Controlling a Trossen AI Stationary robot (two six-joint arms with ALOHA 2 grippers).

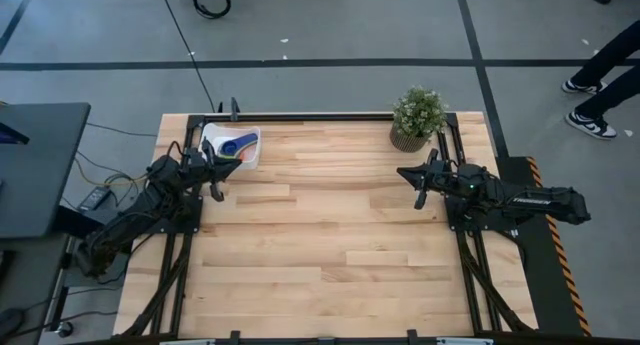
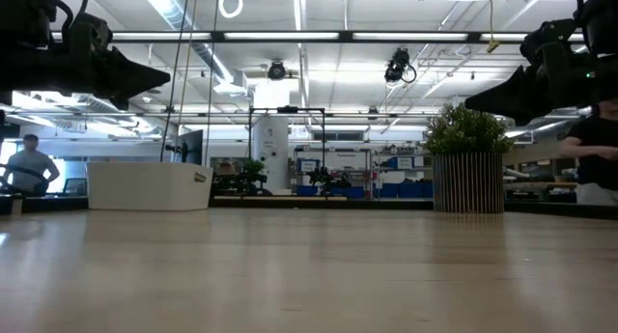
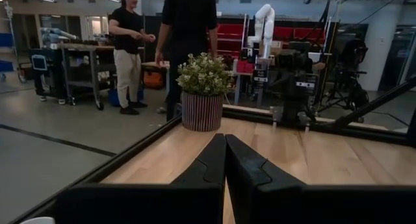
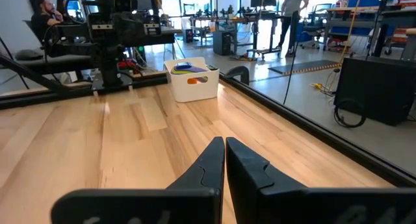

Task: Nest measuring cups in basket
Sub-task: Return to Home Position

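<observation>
- The measuring cups [image 1: 238, 145] lie nested inside the basket [image 4: 207, 86], which sits at the far left corner of the table [image 1: 330, 245]; you can make out blue, yellow and orange, not all 7
- Expect light, stiff, slick plastic: pinch a cup by its flat handle, and take the basket by the rim of 1 long wall
- The left gripper [image 1: 215, 192] hangs just on the near side of the basket, apart from it, fingers pressed together on nothing
- The right gripper [image 1: 420, 198] is well apart on the right, near the plant pot [image 1: 417, 120], fingers likewise closed and empty
- To my eye the nesting is done; you only have both arms left to park
</observation>
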